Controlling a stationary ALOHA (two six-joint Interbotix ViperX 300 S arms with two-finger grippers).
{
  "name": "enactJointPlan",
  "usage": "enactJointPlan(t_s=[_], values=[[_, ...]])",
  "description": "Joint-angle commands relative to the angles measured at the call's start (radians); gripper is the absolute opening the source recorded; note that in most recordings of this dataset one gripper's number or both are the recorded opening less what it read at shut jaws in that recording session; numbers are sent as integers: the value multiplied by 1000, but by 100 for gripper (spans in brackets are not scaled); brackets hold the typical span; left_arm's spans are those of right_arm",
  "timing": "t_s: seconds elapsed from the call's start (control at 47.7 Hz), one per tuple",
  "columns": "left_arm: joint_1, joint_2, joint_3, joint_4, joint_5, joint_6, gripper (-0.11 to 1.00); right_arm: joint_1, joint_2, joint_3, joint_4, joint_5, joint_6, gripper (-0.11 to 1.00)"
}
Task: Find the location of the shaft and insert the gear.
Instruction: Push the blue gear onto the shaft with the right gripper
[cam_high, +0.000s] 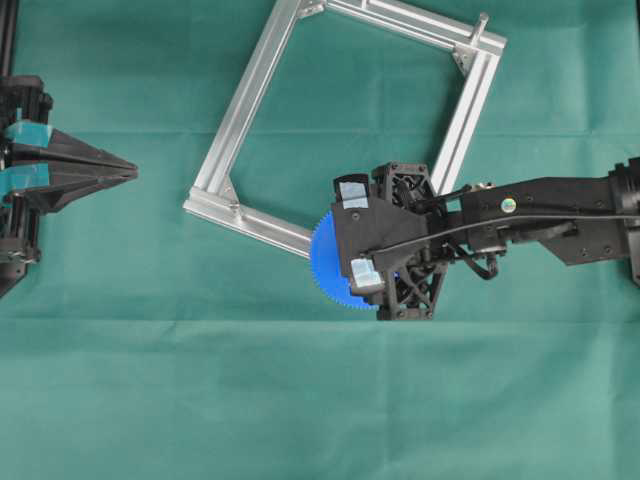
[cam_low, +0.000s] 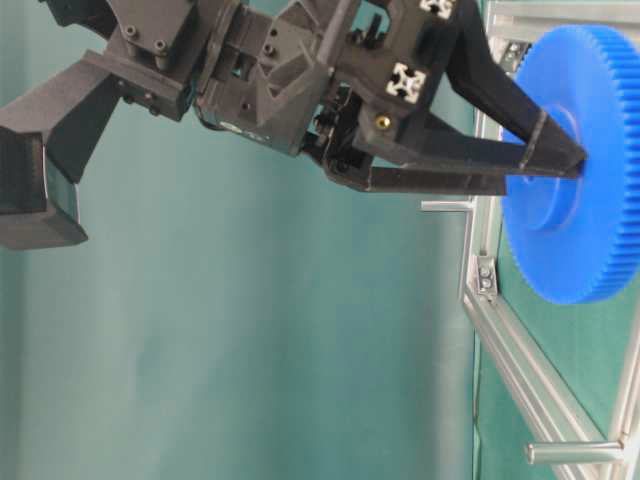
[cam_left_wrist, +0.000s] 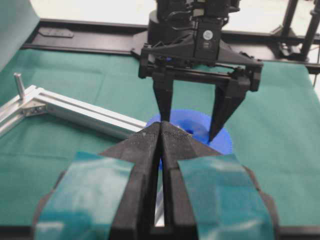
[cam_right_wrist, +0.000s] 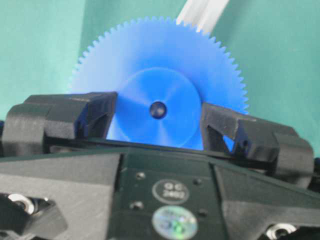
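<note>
From overhead, the right gripper (cam_high: 358, 232) is holding the gear (cam_high: 328, 262) above the aluminium frame's (cam_high: 245, 100) lower corner. At table level, its fingers are clamping the raised hub. From the left wrist, the left gripper (cam_left_wrist: 161, 137) is sitting closed and empty. From the right wrist, the gear's central hole (cam_right_wrist: 158, 110) is showing; centring it over the shaft, unseen here, looks wise.

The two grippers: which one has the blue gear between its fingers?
The right gripper: its fingers straddle the hub of the gear. The left gripper is shut, with nothing in it, apart from the frame.
</note>
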Motion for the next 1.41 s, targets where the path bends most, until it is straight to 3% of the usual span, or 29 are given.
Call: enactJointPlan(t_s=[0.0, 1.384], values=[[-2, 9, -26, -2, -6, -2, 1, 5, -11, -25, -2, -3, -2, 69], [-11, 11, -26, -2, -6, -2, 1, 3, -60, 55, -6, -40, 0, 69]])
